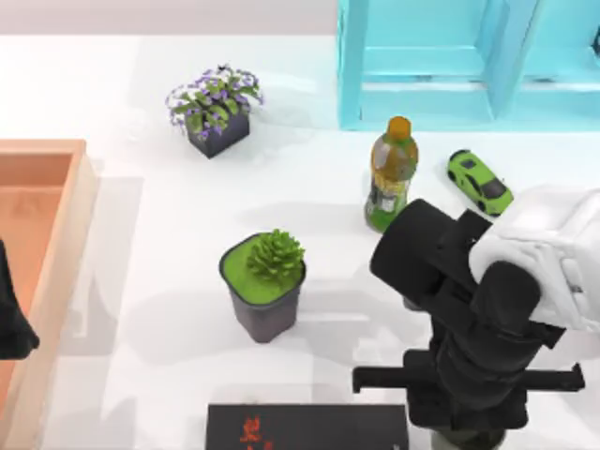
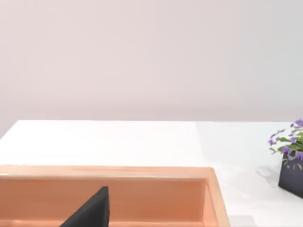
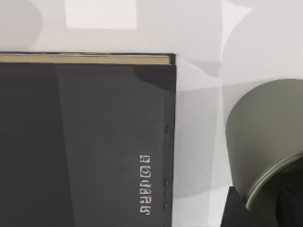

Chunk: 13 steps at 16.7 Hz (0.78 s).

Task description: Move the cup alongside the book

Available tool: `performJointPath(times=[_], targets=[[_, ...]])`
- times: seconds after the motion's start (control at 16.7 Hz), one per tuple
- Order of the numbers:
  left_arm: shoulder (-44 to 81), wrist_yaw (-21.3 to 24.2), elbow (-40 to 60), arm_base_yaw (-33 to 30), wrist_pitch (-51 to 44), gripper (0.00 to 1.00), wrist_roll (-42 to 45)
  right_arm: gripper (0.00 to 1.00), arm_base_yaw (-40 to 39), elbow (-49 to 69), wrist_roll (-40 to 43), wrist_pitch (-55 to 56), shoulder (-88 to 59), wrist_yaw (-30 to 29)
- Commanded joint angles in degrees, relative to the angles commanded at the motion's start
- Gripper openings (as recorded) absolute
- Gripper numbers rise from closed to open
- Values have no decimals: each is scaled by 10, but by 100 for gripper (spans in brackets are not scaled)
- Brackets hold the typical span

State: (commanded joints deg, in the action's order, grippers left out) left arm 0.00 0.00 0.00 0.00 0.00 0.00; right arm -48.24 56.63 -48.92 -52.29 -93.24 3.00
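Hanging low over the near right part of the desk (image 1: pixel 169 281), the right arm's tool (image 1: pixel 469 433) is mostly hidden under its own black wrist in the top view, and I cannot tell how far its fingers are spread. The right wrist view shows a dark fingertip (image 3: pixel 236 210) close against the grey-green curved wall of the cup (image 3: pixel 265 137); whether it grips the cup I cannot tell. The cup stands just beside the right edge of the black book (image 3: pixel 85 142), with a narrow strip of white desk between them. From above, the book (image 1: pixel 307 427) lies at the near edge, red characters on its cover. Behind it stands a dark plant pot (image 1: pixel 264 286), farther back a green bottle (image 1: pixel 390 176), a green toy car (image 1: pixel 479 181), and a pot of purple flowers (image 1: pixel 216 111). The left tool (image 1: pixel 11 319) is parked over the wooden tray (image 1: pixel 66 244) at the left edge.
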Motion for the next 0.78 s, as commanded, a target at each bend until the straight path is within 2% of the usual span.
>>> performJointPath(times=[0.42, 0.78], targets=[[0, 0, 0, 0, 0, 100, 0, 98, 0, 0, 0, 0, 0, 0], [0, 0, 0, 0, 0, 100, 0, 100, 0, 0, 0, 0, 0, 0]])
